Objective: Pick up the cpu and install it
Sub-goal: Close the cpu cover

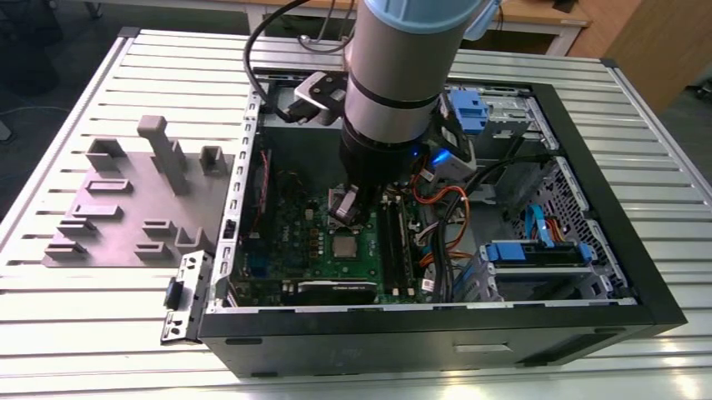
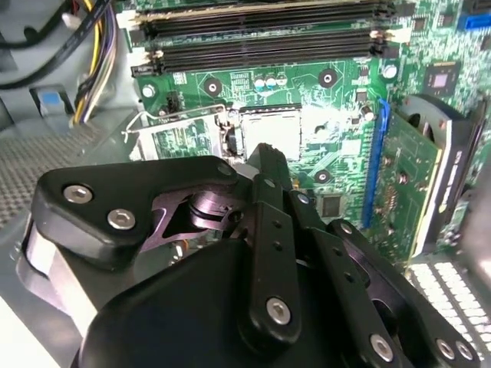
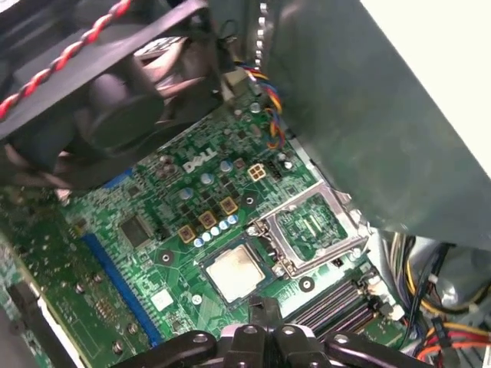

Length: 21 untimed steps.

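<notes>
I read one white maker's logo (image 3: 197, 164) on the green motherboard (image 3: 184, 284), near nine o'clock from the cpu (image 3: 234, 274) with the socket frame (image 3: 311, 230) at twelve; finer print is illegible.

An open computer case (image 1: 445, 337) lay on its side on a slatted metal table (image 1: 100, 342). The grey arm (image 1: 395, 75) reached down from the upper edge of the exterior view into the case. Its gripper (image 1: 345, 212) hung low over the green motherboard (image 1: 292, 237). The cpu (image 1: 347, 247), a small silver-grey square, lay flat on the board just beside the gripper's tip, on the side nearer the camera. Orange cables (image 1: 439, 200) and blue drive brackets (image 1: 534, 252) filled the case toward the exterior view's right. On the table at the exterior view's left, outside the case, stood a grey plastic tray (image 1: 112, 221) with raised posts.
</notes>
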### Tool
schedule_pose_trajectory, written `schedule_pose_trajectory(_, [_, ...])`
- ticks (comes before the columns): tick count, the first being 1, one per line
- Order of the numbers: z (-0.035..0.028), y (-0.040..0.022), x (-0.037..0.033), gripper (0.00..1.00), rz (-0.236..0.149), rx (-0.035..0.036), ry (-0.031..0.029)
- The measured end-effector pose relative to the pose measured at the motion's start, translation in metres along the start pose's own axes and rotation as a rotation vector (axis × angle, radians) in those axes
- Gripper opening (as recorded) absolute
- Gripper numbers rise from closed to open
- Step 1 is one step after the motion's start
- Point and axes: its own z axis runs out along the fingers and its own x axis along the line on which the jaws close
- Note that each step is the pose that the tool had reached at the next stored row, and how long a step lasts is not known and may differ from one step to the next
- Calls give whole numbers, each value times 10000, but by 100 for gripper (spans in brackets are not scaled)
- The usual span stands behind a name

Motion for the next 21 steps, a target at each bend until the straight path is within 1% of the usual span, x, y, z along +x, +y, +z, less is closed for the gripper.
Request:
schedule_pose_trajectory(2, [3,-1,0,11,-357,-4,20])
schedule_pose_trajectory(4, [7,-1,0,11,-621,-7,34])
schedule_pose_trajectory(6, [12,-10,-7,11,-754,-9,41])
schedule_pose_trajectory(7, [15,-18,-14,11,-771,-15,33])
schedule_pose_trajectory(8, [16,-26,-20,11,-785,-33,8])
schedule_pose_trajectory(9, [18,-34,-26,11,-803,-74,-56])
schedule_pose_trajectory(10, [19,-42,-32,11,-822,-140,-161])
schedule_pose_trajectory(11, [20,-49,-37,11,-844,-218,-283])
schedule_pose_trajectory(13, [20,-63,-46,11,-891,-387,-550])
schedule_pose_trajectory(14, [21,-69,-50,11,-915,-446,-639])
schedule_pose_trajectory(15, [30,-73,-54,11,-952,-466,-668])
schedule_pose_trajectory(16, [39,-75,-55,11,-1025,-470,-663])
schedule_pose_trajectory(19, [55,-77,-54,11,-1407,-486,-632])
schedule_pose_trajectory(21, [56,-78,-54,11,-1501,-474,-638])
